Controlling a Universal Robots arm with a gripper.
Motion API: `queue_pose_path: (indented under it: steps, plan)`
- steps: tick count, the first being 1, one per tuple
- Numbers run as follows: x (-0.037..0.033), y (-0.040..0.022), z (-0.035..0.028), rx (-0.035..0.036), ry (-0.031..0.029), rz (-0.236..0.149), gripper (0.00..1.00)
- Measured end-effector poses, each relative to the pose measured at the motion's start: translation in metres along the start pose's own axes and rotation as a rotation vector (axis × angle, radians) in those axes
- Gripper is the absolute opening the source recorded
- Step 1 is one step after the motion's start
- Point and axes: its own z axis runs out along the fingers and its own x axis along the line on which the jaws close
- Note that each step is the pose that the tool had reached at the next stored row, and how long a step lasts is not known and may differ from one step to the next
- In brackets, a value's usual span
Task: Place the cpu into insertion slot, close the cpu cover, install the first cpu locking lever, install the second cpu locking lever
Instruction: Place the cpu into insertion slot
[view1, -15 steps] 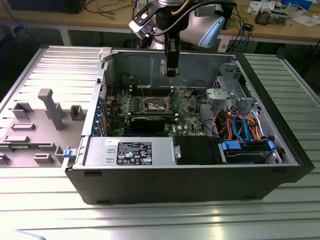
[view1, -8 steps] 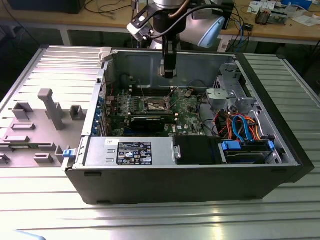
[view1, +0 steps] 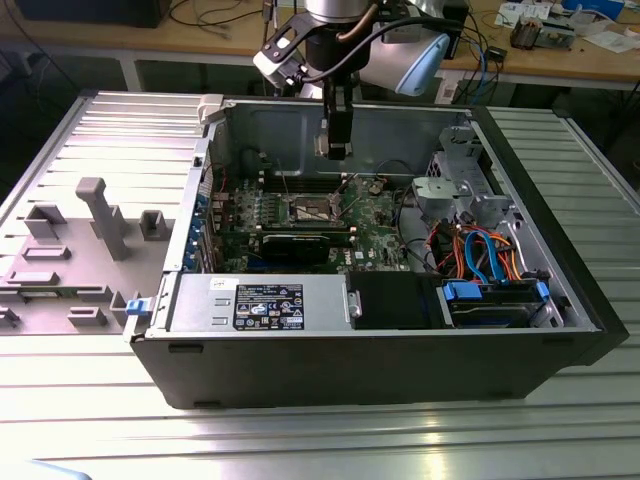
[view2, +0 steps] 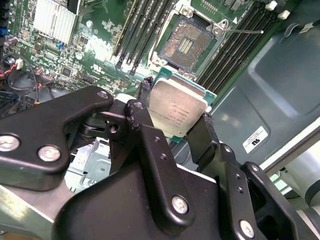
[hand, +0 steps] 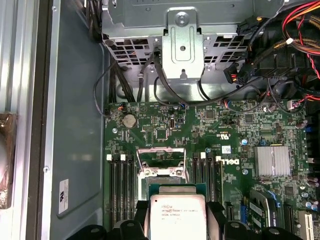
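My gripper (view2: 176, 116) is shut on the cpu (view2: 175, 102), a flat silver-grey square pinched by its edges between two black fingers (view2: 202, 134). The chip hangs in the air above the green motherboard, a short way from the insertion slot (view2: 186, 46), whose brownish-gold contact field lies bare. In the first wrist view the cpu (hand: 177, 215) sits in front of the socket, and the cpu cover (hand: 161, 150) stands swung open beyond it. A thin metal locking lever (view2: 243, 31) sticks out beside the socket. In the exterior view the gripper (view1: 335, 148) hovers over the slot (view1: 312, 209) inside the open case.
Black memory slots (view2: 135, 35) flank the socket on both sides. A finned heatsink (hand: 272, 161) and a metal drive cage (hand: 182, 40) with cables stand nearby. The case wall (view2: 260, 90) rises close to the gripper. A power supply (view1: 262, 303) fills the left part of the case's near side in the exterior view.
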Motion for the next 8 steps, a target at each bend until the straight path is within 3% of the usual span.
queue_pose_path:
  steps: [8]
  plan:
    - [0.0000, -0.0001, 0.0000, 0.0000, 0.0000, 0.000, 0.54]
